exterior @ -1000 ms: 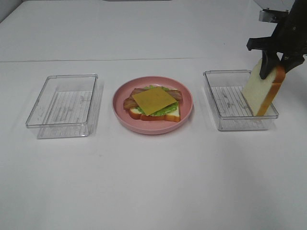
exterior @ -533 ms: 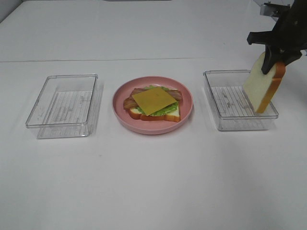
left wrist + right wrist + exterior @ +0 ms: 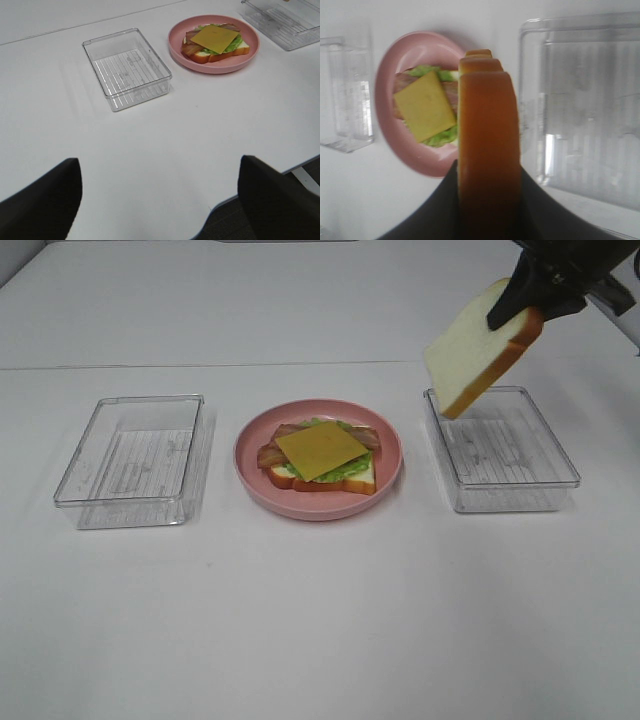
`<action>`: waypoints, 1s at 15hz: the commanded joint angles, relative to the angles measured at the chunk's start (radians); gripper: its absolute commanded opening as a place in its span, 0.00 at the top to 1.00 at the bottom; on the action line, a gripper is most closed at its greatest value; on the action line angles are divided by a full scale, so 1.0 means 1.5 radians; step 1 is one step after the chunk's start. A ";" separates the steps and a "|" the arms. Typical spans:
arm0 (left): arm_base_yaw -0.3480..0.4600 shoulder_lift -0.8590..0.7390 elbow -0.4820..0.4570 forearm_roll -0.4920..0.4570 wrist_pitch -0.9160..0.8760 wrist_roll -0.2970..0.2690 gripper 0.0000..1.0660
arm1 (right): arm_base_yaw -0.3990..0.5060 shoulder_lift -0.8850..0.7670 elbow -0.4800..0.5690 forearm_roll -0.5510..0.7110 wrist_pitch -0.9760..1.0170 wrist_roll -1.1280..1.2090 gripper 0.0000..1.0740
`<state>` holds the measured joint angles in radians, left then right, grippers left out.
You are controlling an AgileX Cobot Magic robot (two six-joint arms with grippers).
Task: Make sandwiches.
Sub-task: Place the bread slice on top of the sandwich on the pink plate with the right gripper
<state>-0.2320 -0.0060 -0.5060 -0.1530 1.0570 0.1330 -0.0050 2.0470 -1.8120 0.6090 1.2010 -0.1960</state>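
Gripped in my right gripper (image 3: 527, 302) is the top bread slice (image 3: 470, 352), pinched across its crust edge and hanging tilted in the air, white face turned toward the pink plate (image 3: 252, 466). From my right wrist the slice's orange-brown crust (image 3: 488, 150) fills the middle of the view, clamped between my two dark fingers.

Taking the pink plate as the landmark and going left to right: well to its left sits one clear tray (image 3: 133, 459), apart from the plate. On the plate itself lies the open stack (image 3: 320, 457), a bread slice at the bottom, green lettuce and brown-red bacon strips over it, and a yellow cheese square (image 3: 322, 449) on top. To the plate's right stands the second clear tray (image 3: 560, 485), also apart from it, and the held slice hangs above that tray's plate-side end, clear of it.

My left gripper shows only as two dark finger shapes (image 3: 40, 200) set wide apart, high over the white table (image 3: 320, 620), near the left tray's side of the plate, holding nothing.
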 commanded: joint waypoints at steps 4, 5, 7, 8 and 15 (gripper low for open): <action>-0.001 -0.014 0.003 -0.001 -0.006 -0.003 0.24 | 0.102 -0.002 0.149 0.202 -0.133 -0.097 1.00; -0.001 -0.014 0.003 -0.001 -0.006 -0.003 0.24 | 0.122 0.005 0.161 0.211 -0.163 -0.097 1.00; -0.001 -0.014 0.003 -0.001 -0.006 -0.003 0.24 | 0.141 0.036 0.163 0.245 -0.177 -0.096 1.00; -0.001 -0.014 0.003 -0.001 -0.006 -0.003 0.24 | 0.144 0.047 0.163 0.265 -0.177 -0.096 1.00; -0.001 -0.014 0.003 -0.001 -0.006 -0.003 0.24 | 0.147 0.135 0.163 0.439 -0.223 -0.122 1.00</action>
<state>-0.2320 -0.0060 -0.5060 -0.1530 1.0570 0.1330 0.2120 2.2470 -1.5700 1.2400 0.8740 -0.3610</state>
